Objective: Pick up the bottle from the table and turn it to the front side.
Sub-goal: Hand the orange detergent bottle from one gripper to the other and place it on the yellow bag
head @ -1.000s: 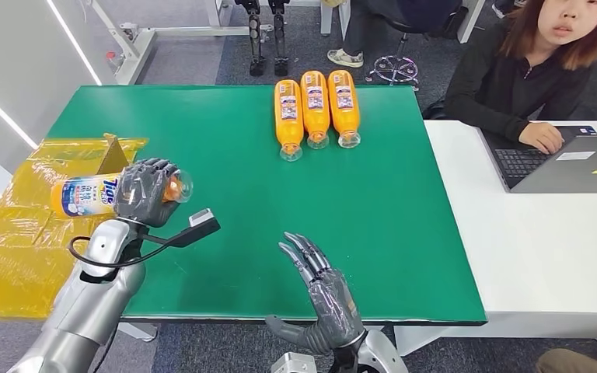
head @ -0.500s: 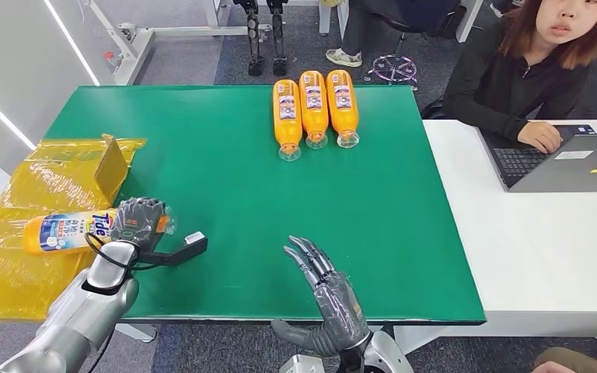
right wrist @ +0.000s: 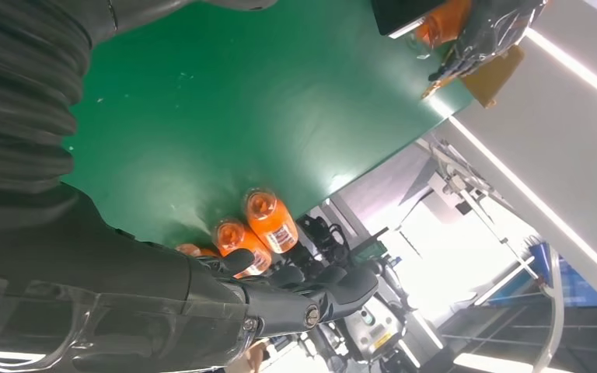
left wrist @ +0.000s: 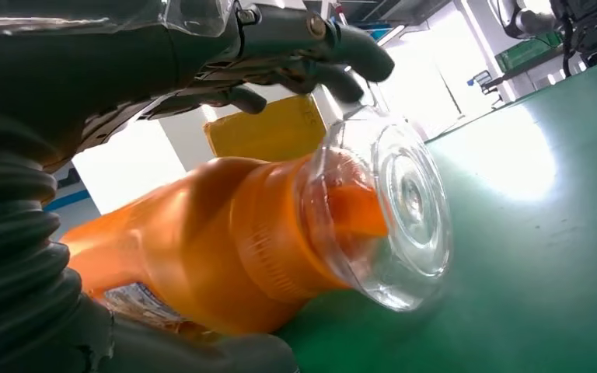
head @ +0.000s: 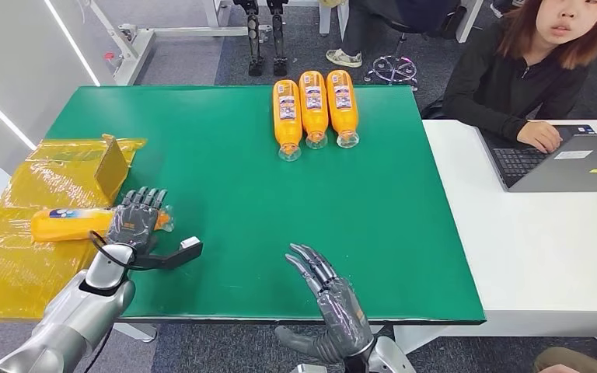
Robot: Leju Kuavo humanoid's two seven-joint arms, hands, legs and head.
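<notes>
One orange bottle [head: 74,224] lies on its side at the left edge of the green counter [head: 225,194], its body reaching out over the yellow plastic sheet [head: 15,233] and its clear cap [left wrist: 392,217] pointing toward the counter's middle. The left hand [head: 134,221] lies over the cap end with its fingers [head: 146,197] stretched flat across the top; the left wrist view shows the bottle resting on the green surface under the hand, fingers extended above it rather than wrapped around it, so whether it has any hold I cannot tell. A small brown cardboard flap [head: 113,163] stands on the sheet just beyond the bottle. Farther right, the right hand [head: 334,303] hovers over the near edge, fingers spread and holding nothing. Three more orange bottles [head: 314,109] lie side by side at the far edge. A person [head: 528,70] sits at the white desk [head: 528,249] with a laptop [head: 567,163].
</notes>
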